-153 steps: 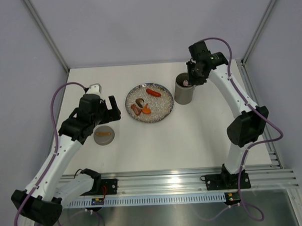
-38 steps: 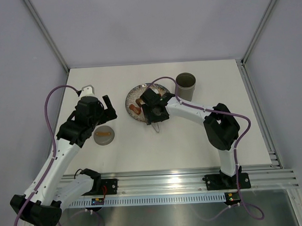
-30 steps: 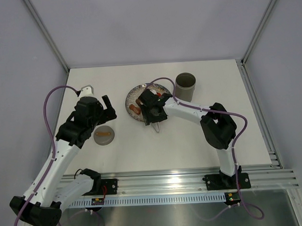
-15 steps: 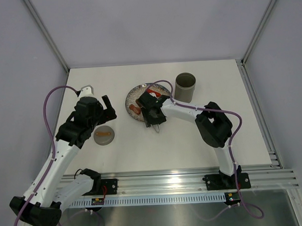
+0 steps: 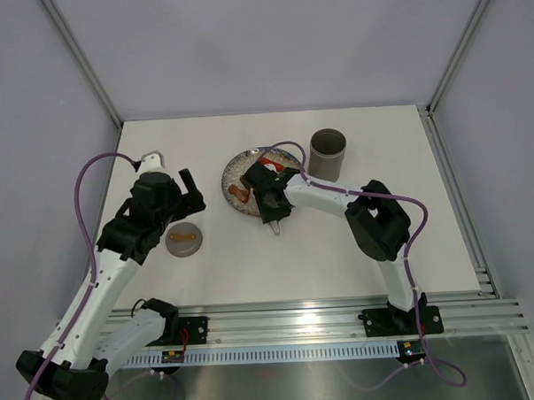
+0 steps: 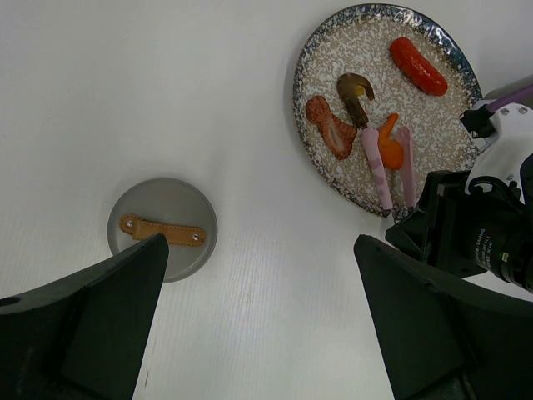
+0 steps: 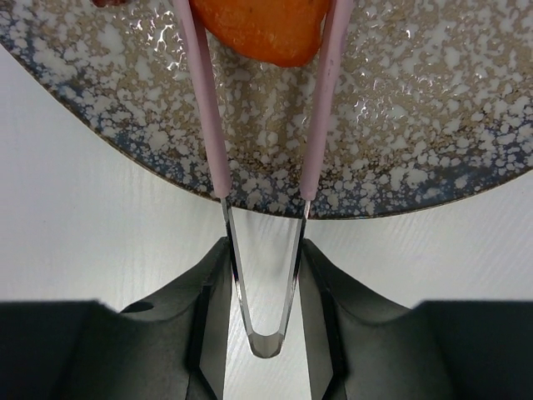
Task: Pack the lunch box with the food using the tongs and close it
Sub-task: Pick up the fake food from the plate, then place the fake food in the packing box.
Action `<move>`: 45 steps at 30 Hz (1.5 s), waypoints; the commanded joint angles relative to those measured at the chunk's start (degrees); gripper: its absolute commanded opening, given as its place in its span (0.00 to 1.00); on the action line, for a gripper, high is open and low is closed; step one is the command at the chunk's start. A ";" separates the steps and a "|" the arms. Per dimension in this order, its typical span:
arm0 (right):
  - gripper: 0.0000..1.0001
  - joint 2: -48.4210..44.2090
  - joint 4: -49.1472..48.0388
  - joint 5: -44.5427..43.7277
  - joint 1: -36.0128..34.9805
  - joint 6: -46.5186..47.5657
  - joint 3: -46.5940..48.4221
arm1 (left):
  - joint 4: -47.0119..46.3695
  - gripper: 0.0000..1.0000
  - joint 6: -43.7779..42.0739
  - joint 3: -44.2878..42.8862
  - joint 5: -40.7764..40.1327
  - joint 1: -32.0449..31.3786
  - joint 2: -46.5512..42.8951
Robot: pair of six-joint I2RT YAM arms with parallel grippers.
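Note:
The tongs [image 7: 202, 125] sit between my right gripper's [image 7: 265, 275] fingers, which are shut on their metal bend. Their two pink arms reach over the rim of the glittery plate [image 7: 433, 125] and straddle an orange piece of food [image 7: 258, 25], touching its sides. In the left wrist view the tongs [image 6: 376, 171] flank that orange piece [image 6: 389, 148], with a red sausage [image 6: 419, 66], a brown piece [image 6: 355, 92] and a reddish-brown piece [image 6: 331, 137] beside it on the plate. The grey-olive lunch box [image 5: 328, 155] stands upright, mouth uncovered, right of the plate. My left gripper [image 6: 262, 325] hangs open above bare table.
A flat grey disc with a tan strap [image 6: 162, 227] lies on the table left of the plate [image 5: 235, 172], under my left arm. The right arm's purple cable [image 5: 287, 150] loops over the plate's far side near the lunch box.
The right gripper has opened a little wider, bringing the pink arms around the orange piece, and has come down from the lunch box to the plate's near rim. The left arm has stayed put.

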State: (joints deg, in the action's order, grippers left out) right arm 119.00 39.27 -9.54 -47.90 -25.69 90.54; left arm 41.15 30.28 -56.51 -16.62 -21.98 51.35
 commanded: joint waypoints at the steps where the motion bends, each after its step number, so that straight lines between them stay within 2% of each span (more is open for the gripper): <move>1: 0.29 -3.51 1.60 -0.39 -0.53 0.20 3.58 | -0.98 0.99 -0.05 0.17 -1.66 0.36 -1.34; 3: 0.22 -4.04 2.91 -0.04 -0.53 0.38 4.03 | -0.98 0.99 -0.13 0.09 -1.66 0.36 -1.34; 9: 0.10 -6.76 5.46 1.37 -0.53 0.82 5.25 | -1.24 0.99 -0.14 0.09 -1.57 0.36 -1.17; 10: 0.06 -7.02 5.99 1.45 -0.53 0.91 5.52 | -1.33 0.99 -0.14 0.09 -1.48 0.36 -1.08; 14: 0.00 -7.47 8.36 1.54 -0.53 1.35 7.45 | -1.59 0.99 -0.05 0.00 -1.22 0.36 -0.90; 30: 0.00 -10.27 13.65 -1.27 1.49 5.21 15.72 | -1.16 0.99 -0.31 0.00 -1.92 0.36 -0.90; 39: 0.00 -16.95 16.89 -4.17 8.69 8.55 18.53 | -1.42 0.99 -0.14 0.17 -1.75 0.27 -0.55; 45: 0.00 -22.22 16.81 -5.66 15.98 9.43 15.72 | -1.42 0.99 0.04 0.26 -1.92 0.36 -0.55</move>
State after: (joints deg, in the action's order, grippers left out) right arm 101.38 56.25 -12.69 -34.74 -17.89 106.21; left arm 41.15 30.26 -56.51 -16.84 -21.82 51.00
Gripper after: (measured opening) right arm 0.402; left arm 0.987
